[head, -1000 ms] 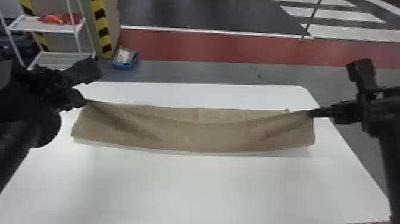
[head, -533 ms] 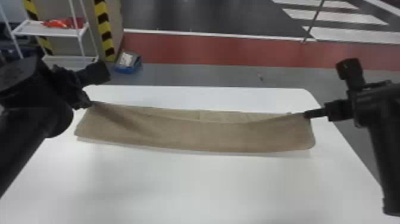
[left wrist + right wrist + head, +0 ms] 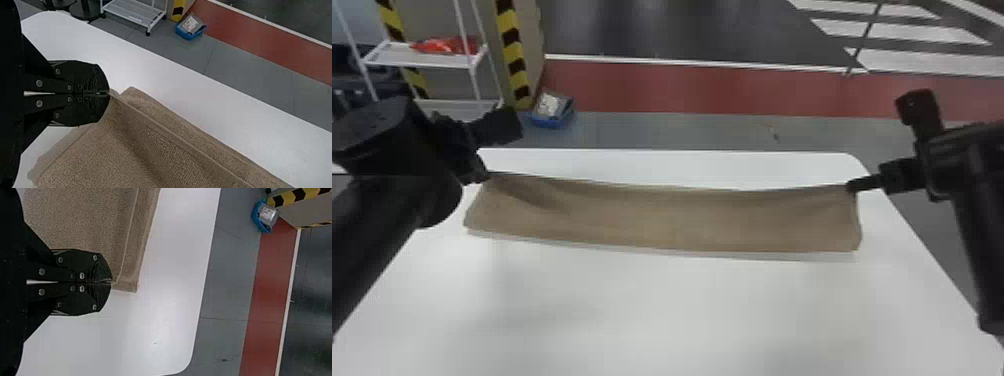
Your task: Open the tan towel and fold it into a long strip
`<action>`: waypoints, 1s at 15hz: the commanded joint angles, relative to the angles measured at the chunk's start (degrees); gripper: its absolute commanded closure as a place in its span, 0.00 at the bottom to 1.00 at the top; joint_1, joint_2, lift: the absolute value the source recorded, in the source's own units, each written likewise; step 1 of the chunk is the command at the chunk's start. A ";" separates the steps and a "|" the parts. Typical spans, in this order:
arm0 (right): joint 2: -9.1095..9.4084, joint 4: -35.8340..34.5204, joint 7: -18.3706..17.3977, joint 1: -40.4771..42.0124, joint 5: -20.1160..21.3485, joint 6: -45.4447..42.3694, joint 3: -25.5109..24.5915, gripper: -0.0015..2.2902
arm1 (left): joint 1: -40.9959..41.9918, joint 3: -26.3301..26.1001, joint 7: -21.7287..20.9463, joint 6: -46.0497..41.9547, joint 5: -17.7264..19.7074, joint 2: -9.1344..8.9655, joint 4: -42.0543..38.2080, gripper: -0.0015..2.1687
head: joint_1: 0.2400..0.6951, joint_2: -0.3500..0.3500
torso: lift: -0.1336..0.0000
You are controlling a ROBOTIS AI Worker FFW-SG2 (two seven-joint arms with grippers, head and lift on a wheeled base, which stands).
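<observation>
Left end effector [image 3: 486,175] on tan towel [image 3: 672,220], lengthwise left to right.

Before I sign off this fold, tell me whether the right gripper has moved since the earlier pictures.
Yes, forward: the right gripper is now nearer the far edge of the white table.

no readable words or numbers, a pale label [image 3: 191,24] on the packet [image 3: 200,27] in the blue bin [image 3: 188,36] too small to read, yellow-and-black warning stripes [image 3: 511,36] on a pillar [image 3: 531,47]
</observation>
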 commanded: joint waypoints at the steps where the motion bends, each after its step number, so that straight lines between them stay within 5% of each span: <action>1: 0.09 2.84 -0.41 -1.82 0.06 -1.51 0.86 0.62 | -0.70 -0.04 0.78 -0.66 0.37 -0.03 1.33 0.99 | 0.92 0.33 | 0.07; 11: 1.05 13.92 -5.68 -6.48 1.73 -8.02 5.87 0.62 | -1.23 -0.39 4.21 -3.12 0.89 -0.64 3.79 0.99 | 0.90 0.35 | 0.07; 12: 1.23 14.18 -8.40 -6.39 1.73 -7.84 5.87 0.50 | -0.17 -0.65 8.42 -3.12 2.04 -0.64 3.35 0.95 | 0.90 0.35 | 0.07; 13: 1.49 14.09 -11.13 -6.04 1.64 -7.49 5.78 0.20 | 1.67 -0.65 13.61 -3.47 2.56 -0.64 2.73 0.83 | 0.90 0.35 | 0.07; 14: 1.58 14.09 -12.62 -5.78 1.64 -6.96 5.96 0.05 | 3.34 -0.65 18.80 -5.94 2.65 -0.55 2.12 0.65 | 0.90 0.34 | 0.07; 15: 1.67 14.09 -12.71 -5.52 1.64 -6.96 5.87 0.02 | 4.22 -0.56 21.70 -8.40 3.18 -0.29 1.94 0.43 | 0.89 0.33 | 0.07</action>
